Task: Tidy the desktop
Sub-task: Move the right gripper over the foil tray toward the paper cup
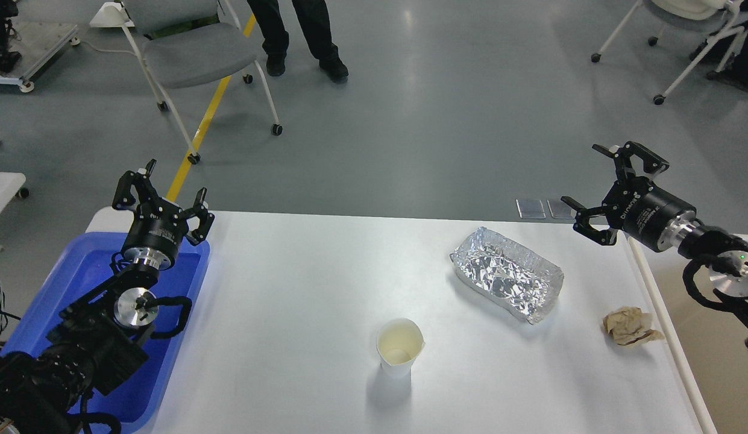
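Observation:
The white desktop holds an upright paper cup at front centre, a crumpled foil tray at right of centre, and a crumpled brown paper ball near the right edge. My left gripper is open and empty above the far end of the blue tray. My right gripper is open and empty, held above the table's far right corner, up and to the right of the foil tray.
The blue plastic tray lies on the left end of the table under my left arm. A white-rimmed beige bin stands off the right edge. A grey chair and a standing person are on the floor beyond.

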`<state>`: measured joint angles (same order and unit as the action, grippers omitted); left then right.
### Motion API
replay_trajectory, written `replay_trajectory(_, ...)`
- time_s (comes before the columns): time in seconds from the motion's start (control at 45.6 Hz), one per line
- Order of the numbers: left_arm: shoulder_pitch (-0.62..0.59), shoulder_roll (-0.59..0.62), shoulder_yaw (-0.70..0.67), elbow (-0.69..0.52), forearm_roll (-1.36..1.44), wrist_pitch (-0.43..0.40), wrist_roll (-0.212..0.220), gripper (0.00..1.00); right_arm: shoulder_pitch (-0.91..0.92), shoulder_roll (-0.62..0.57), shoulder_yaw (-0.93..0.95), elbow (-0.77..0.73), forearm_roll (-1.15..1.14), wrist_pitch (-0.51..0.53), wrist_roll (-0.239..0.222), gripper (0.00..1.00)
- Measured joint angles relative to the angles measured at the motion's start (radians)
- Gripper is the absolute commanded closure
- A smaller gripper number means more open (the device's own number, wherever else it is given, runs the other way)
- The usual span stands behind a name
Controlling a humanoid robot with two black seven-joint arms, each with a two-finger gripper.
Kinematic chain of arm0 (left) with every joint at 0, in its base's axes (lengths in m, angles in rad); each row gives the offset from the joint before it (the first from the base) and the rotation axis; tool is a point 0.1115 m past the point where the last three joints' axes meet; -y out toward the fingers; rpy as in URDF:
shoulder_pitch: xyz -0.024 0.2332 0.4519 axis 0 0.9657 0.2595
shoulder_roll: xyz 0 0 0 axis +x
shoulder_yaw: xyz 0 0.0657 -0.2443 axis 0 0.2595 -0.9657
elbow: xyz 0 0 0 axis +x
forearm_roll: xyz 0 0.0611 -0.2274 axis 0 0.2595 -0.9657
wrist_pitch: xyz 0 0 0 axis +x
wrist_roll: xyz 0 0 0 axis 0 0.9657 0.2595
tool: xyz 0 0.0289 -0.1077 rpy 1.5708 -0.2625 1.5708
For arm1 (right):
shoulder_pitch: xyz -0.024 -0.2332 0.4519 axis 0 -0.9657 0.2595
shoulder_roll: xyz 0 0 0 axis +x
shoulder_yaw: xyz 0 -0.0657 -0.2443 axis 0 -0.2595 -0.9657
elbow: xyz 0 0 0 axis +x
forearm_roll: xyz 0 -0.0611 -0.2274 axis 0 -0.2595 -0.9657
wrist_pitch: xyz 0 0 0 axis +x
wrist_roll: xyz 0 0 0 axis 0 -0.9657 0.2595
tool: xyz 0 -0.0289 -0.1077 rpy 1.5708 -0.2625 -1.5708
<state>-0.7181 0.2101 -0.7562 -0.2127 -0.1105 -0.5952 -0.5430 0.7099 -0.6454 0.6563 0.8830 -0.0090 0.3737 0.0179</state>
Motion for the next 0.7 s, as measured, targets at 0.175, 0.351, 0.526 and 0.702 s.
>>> replay_trajectory(0.175,0.0,0.0,0.0,0.0,0.0,0.0,0.0,0.0,0.012,-0.068,-0.069,0.15,-0.096,-0.036,0.0,0.0)
replay_trajectory(0.351,0.0,0.0,0.0,0.0,0.0,0.0,0.0,0.0,0.024,-0.1,-0.125,0.309,-0.215,-0.102,-0.001,0.0)
replay_trajectory(0.526,0.0,0.0,0.0,0.001,0.0,0.0,0.0,0.0,0.05,-0.102,-0.165,0.441,-0.328,-0.166,-0.008,0.0)
replay_trajectory(0.702,0.0,0.0,0.0,0.001,0.0,0.0,0.0,0.0,0.137,-0.096,-0.261,0.494,-0.391,-0.21,-0.039,0.0)
